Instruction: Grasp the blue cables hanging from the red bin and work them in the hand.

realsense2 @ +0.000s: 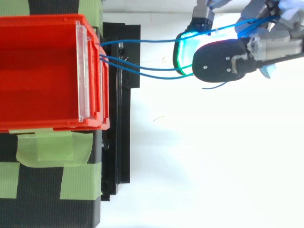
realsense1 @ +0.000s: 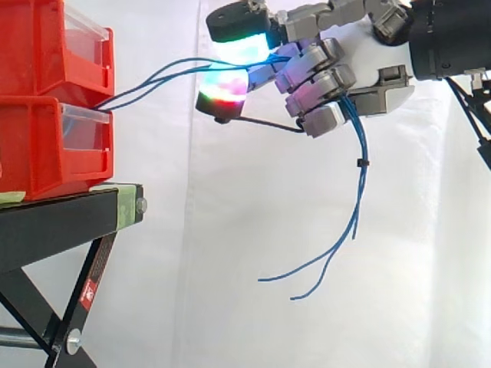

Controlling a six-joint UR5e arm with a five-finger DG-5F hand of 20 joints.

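**A:** What is the hand doing with the cables?

**B:** The hand is reaching in from the right. Its fingers are curling round the blue cables and clamping them against the palm. The glowing pads are pointing toward the red bin.

**A:** Where are the cables running?

**B:** On the bin side of the fingers they are spanning open air in a shallow arc to the front of two stacked bins. I cannot tell which bin is feeding them. Below the fingers they are dangling freely. A small black tie is bundling them there, and the loose ends are curling well beneath the hand. Seen from above, separate strands are leaving the bin front and converging at the pads.

**A:** So how should the working be going?

**B:** This is my judgement. The grasp is looking secure, so the step in hand is the working itself. The fingers should be rolling the strands in small movements. Some fingers should be pinching while others are shifting, so that nothing is slipping out. The span toward the bin is showing little slack. Drawing the fingers away from the bin is therefore risking dragging the cables out, or tugging the bins on the black stand. Easing toward the bin would be giving slack. The ends dangling under the fingers could be snagging, so they are worth watching.
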